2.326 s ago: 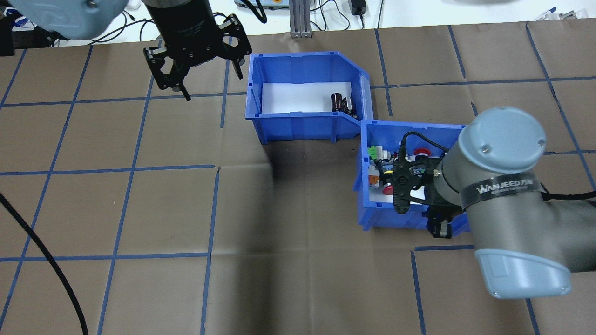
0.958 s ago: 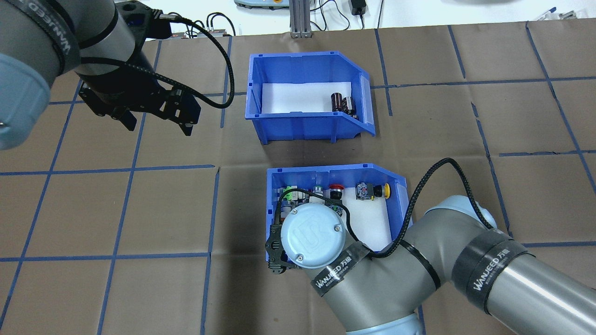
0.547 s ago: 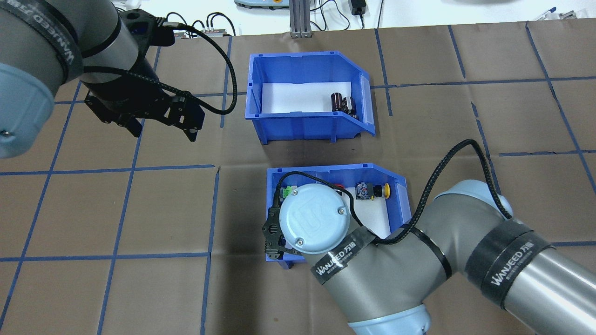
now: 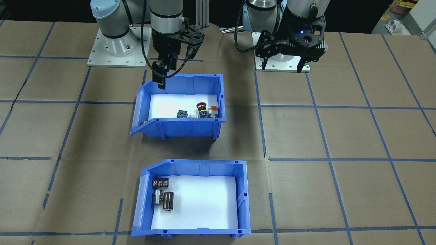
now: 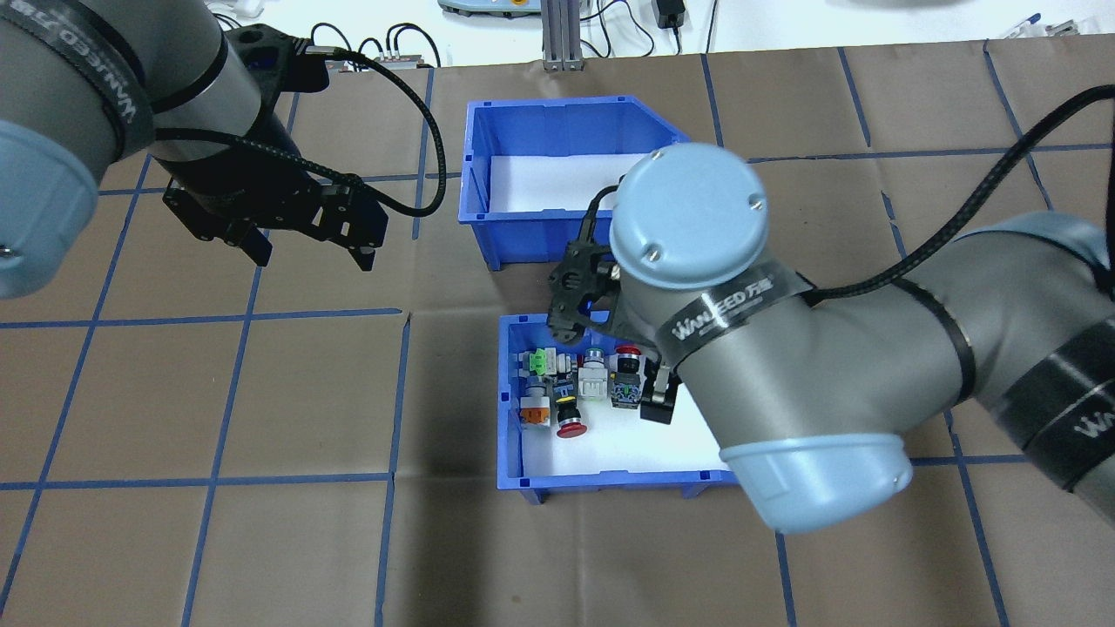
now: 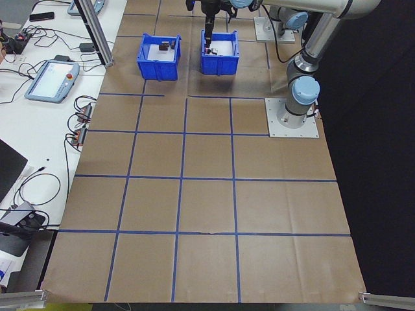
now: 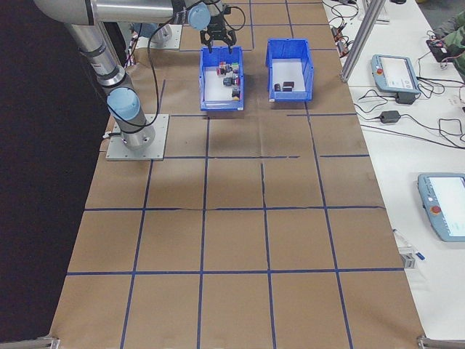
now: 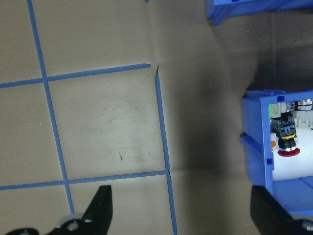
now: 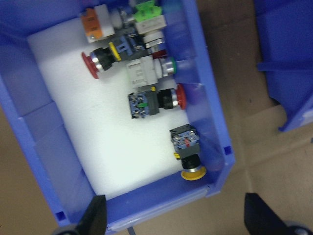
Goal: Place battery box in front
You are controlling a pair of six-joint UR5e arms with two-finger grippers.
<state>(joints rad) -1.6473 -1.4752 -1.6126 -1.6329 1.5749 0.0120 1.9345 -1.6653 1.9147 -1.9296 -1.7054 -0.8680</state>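
Battery box [image 4: 194,199] sits on the tabletop's far side, ahead of the switch bin [image 4: 180,107].
Your right gripper [image 4: 162,73] hangs spread and empty above that bin; left gripper [image 5: 305,248] waits wide, aside.

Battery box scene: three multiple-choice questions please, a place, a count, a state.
1. The battery box lies, against the switch box: A nearer the robot; B farther from the robot; C stacked on it.
2. Cells in the battery box: A one; B six; C three.
3. The right gripper is: A open, empty; B shut on a cell; C shut on a switch.
B, the switch box sits between it and the robot; C, three dark cylinders show; A, its fingers stand wide apart.
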